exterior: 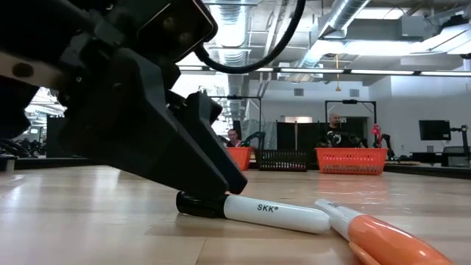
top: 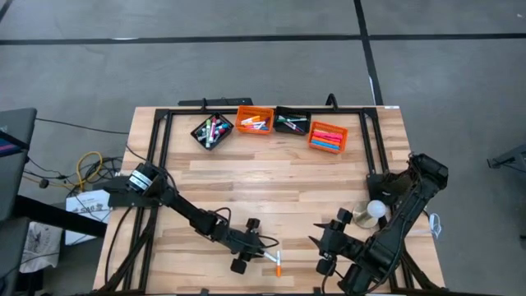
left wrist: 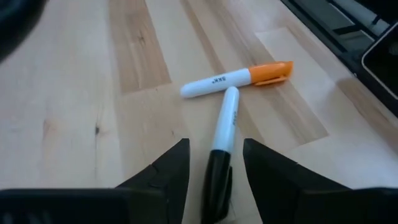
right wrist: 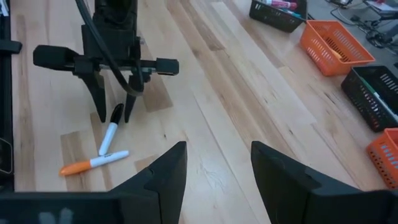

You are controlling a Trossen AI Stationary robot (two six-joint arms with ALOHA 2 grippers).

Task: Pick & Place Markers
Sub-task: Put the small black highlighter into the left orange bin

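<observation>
A white marker with a black cap (left wrist: pixel 222 134) lies flat on the wooden table (top: pixel 271 185) near its front edge. Its white end rests against the barrel of a white marker with an orange cap (left wrist: pixel 239 77). My left gripper (left wrist: pixel 216 180) is low over the table and open. Its two fingers stand on either side of the black cap end (right wrist: pixel 116 113), with a gap showing on each side. In the low view a finger (exterior: pixel 210 173) stands just above the black cap. My right gripper (right wrist: pixel 217 174) is open and empty, to the right of the markers (top: pixel 329 238).
Four small bins with markers stand in a row at the far edge: black (top: pixel 212 130), orange (top: pixel 254 120), black (top: pixel 292 122), orange (top: pixel 328 136). A white round object (top: pixel 376 210) lies by the right arm. Dark frame rails (top: pixel 160 140) run along the table's sides.
</observation>
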